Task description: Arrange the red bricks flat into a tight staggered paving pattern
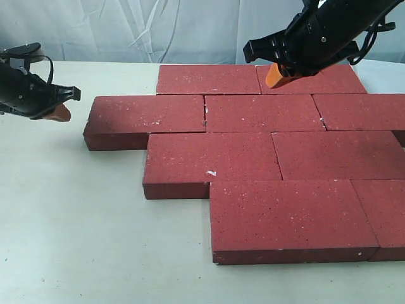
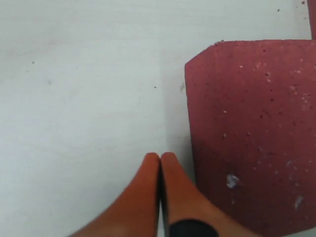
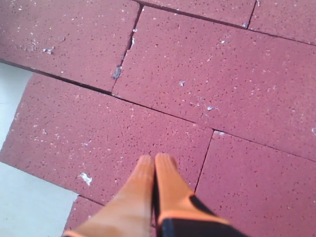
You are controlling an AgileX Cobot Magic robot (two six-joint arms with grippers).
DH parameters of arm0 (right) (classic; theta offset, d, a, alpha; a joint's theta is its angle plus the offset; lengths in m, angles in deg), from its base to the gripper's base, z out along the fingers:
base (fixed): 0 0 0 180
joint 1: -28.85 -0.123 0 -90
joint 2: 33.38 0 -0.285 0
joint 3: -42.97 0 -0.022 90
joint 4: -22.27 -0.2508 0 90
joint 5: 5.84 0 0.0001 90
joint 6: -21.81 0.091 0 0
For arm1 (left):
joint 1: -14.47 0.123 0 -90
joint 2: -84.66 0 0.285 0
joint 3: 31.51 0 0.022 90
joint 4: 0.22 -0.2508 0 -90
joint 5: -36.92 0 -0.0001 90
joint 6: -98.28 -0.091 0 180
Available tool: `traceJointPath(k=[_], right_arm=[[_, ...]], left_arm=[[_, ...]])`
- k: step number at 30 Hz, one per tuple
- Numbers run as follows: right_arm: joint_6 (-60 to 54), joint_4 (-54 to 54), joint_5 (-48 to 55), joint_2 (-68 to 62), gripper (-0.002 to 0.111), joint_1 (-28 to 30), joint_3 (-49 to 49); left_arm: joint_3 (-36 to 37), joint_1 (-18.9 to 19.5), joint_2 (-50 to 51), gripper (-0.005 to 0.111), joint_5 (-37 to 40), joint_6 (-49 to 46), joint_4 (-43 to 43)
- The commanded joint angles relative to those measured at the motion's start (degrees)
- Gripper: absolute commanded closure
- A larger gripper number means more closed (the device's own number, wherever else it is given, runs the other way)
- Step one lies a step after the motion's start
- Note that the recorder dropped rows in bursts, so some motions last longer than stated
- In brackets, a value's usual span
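Left hand (image 2: 160,160) closed; right hand (image 3: 154,162) closed.

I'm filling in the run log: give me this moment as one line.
red bricks: flat, staggered, close-set | left gripper: shut, empty, over table beside bricks | right gripper: shut, empty, over bricks

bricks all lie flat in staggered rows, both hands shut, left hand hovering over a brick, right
Not quite: the left hand is over the white table, beside a dark-red rectangular paving brick, as the left wrist view shows. The rest holds.
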Motion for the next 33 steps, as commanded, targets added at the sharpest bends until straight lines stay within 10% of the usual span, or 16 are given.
traceJointPath(k=[1,20,33], right_arm=[[-0.3,0.5,-0.1,0.6,0.109,0.0,-0.1],[-0.3,-2.3,-0.4,0.6,0.109,0.0,-0.1],[0.0,-1.7,4.5,3.7,0.109,10.1,-2.8]], left_arm=[[0.2,0.3,-3.0,0.107,2.4,5.0,-3.5],[11.3,0.3,-27.4,0.107,3.9,17.1,-15.4],[13.3,-15.6,-40.6,0.107,2.5,38.7,-41.6]])
